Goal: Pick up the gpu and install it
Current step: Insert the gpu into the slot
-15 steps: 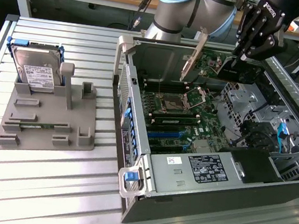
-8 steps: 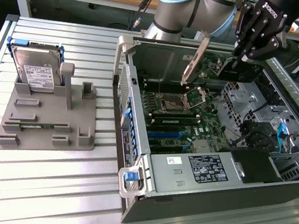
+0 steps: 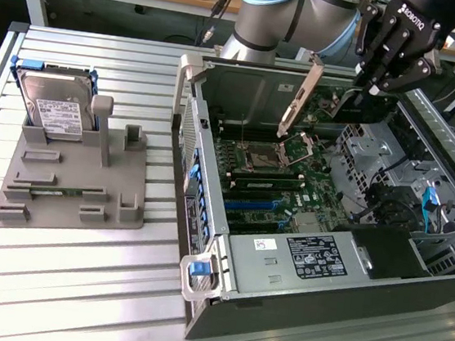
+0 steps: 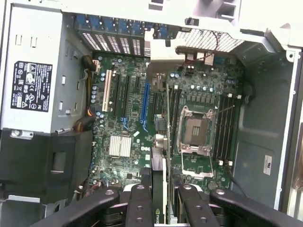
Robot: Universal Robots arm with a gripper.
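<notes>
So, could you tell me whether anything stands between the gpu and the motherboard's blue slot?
Nothing visible does: the tool holds the gpu above the open case, and the blue slot below lies bare.

A: Where is the case placed?
B: On the table, at the exterior view's right. The jig, with the drive stood in it, is set at the left.
A: And the gpu?
B: It is held in the gripper, above the board in the case.
</notes>
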